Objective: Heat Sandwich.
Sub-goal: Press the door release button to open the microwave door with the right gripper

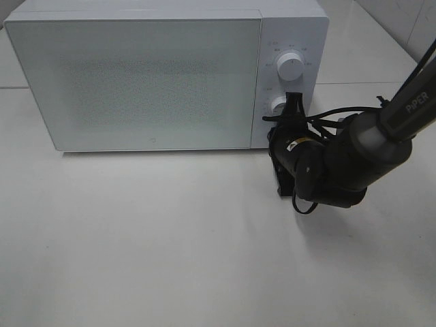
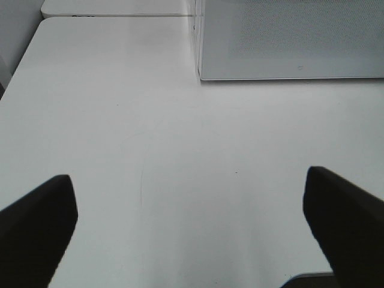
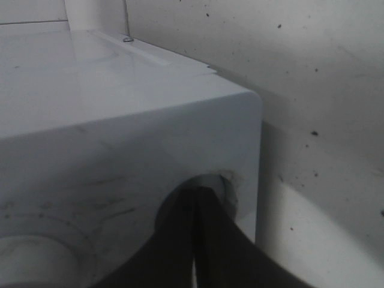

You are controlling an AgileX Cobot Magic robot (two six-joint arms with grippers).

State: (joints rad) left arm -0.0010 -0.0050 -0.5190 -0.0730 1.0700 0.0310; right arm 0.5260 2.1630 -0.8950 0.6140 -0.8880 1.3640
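The white microwave [image 1: 136,75] stands at the back of the table with its door closed. The sandwich is out of view in every frame. My right gripper [image 1: 293,103] reaches up to the control panel and its tips sit on the lower knob [image 1: 278,105]. In the right wrist view the two dark fingers [image 3: 180,240] are pressed together, with their tips [image 3: 195,201] on the round knob [image 3: 225,180]. My left gripper [image 2: 189,177] is open and empty above bare table, in front of the microwave's left corner [image 2: 201,66]. It does not show in the exterior high view.
The upper knob [image 1: 291,67] sits above the lower one on the panel. The white table [image 1: 170,238] stretches in front of the microwave. A tiled wall [image 1: 402,20] stands at the far right.
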